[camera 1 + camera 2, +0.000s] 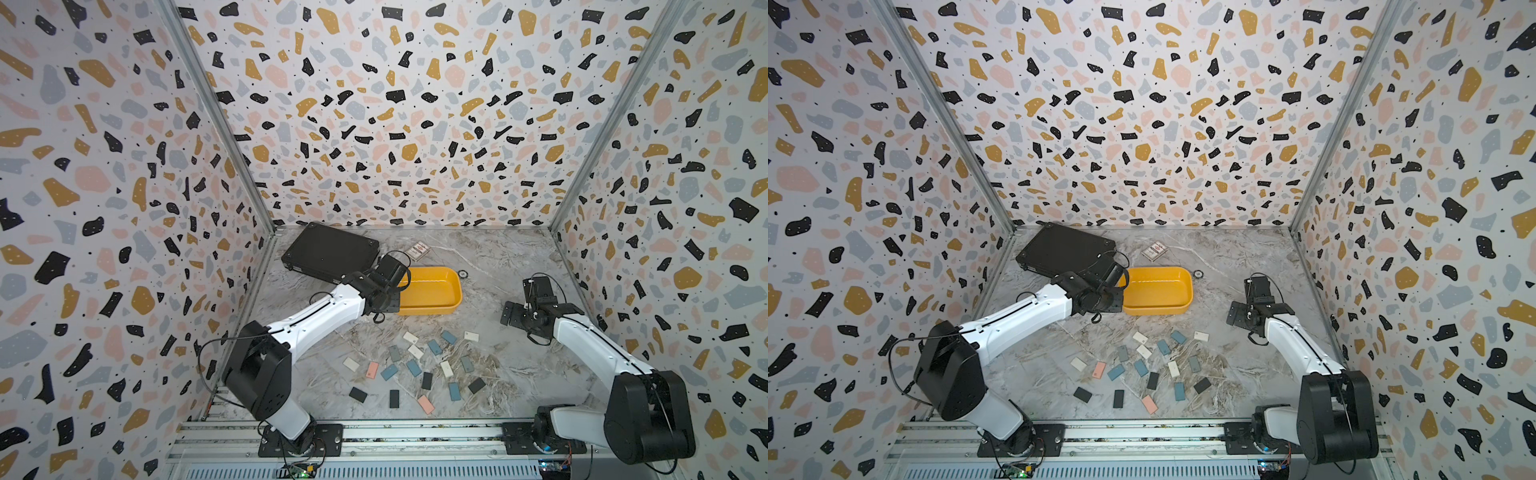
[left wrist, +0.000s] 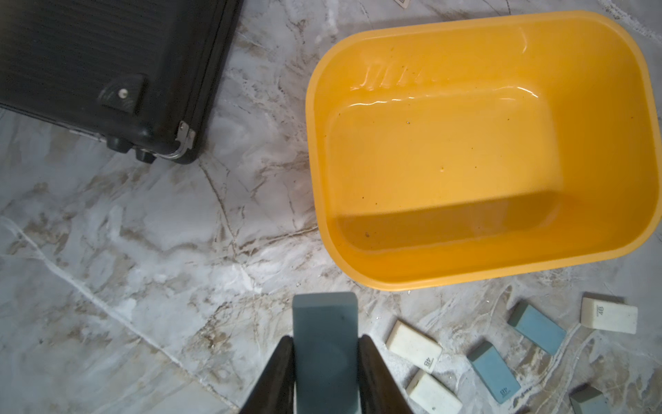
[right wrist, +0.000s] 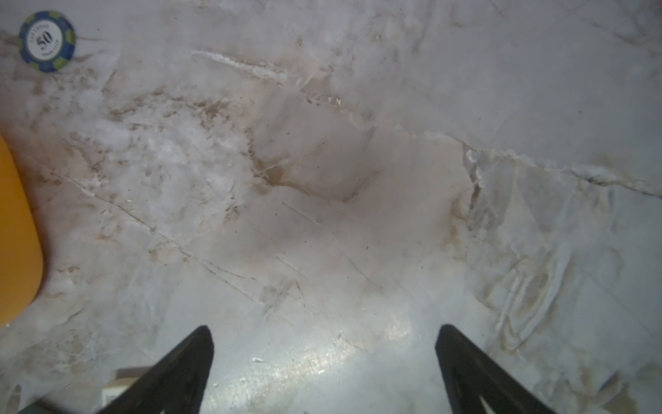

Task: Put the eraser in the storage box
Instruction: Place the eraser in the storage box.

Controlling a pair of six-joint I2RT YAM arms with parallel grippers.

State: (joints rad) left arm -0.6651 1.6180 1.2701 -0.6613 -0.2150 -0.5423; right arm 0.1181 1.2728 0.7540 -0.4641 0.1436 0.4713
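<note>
In the left wrist view my left gripper is shut on a grey-blue eraser, which sticks out past the fingertips. It hangs over the marble table, just outside the rim of the storage box, a shallow yellow tray with nothing in it. In both top views the left gripper sits at the left end of the storage box, and the wrist hides the eraser. My right gripper stands open over bare table to the right of the box, holding nothing.
A flat black case lies behind and left of the box. A card pack and a poker chip lie near the box's far side. Several loose erasers are scattered over the front of the table.
</note>
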